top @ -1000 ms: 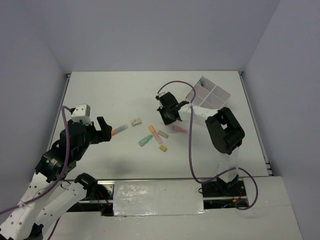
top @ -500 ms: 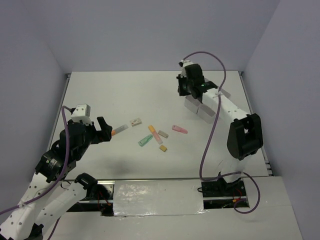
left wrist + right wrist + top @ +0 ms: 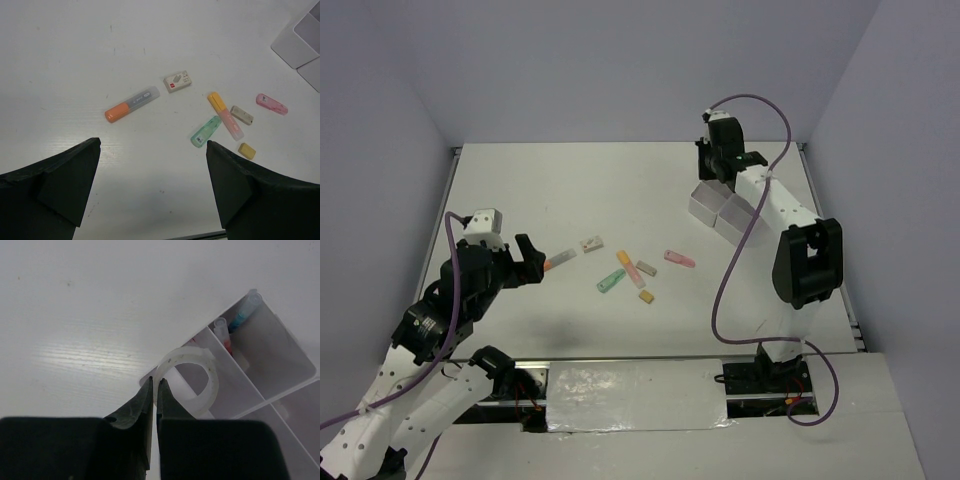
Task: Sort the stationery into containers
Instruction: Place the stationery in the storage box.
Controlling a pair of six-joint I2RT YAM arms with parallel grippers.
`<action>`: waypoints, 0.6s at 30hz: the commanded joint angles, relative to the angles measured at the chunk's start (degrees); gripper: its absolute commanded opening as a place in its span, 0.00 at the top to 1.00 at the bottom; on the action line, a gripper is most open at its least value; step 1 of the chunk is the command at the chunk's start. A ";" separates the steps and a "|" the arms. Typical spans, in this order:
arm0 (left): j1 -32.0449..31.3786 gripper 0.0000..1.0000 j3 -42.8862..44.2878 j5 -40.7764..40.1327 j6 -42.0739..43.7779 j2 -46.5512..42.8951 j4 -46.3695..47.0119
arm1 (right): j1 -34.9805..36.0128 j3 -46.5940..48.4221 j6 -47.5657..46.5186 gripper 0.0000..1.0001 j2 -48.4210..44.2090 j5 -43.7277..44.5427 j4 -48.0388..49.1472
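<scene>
Near left, the left gripper (image 3: 151,150) hangs spread and empty just short of the orange marker (image 3: 131,104). The other loose stationery (image 3: 620,272) lies mid-table, unmoved. The right gripper (image 3: 154,390) has swung from there to the far right, pinching the white tape ring (image 3: 186,355) over the box (image 3: 285,347); release looks due.

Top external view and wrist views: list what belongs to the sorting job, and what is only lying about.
Job: orange marker, green marker, yellow-pink marker, pink marker, white eraser, grey eraser, yellow eraser, white tape ring in the right gripper, divided white box with pens.
Not the job: purple cables, table.
</scene>
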 commanded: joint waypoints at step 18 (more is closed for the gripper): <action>0.30 0.01 -0.32 2.25 2.43 -1.84 3.08 | -3.10 -4.41 -3.02 0.82 1.84 1.14 6.39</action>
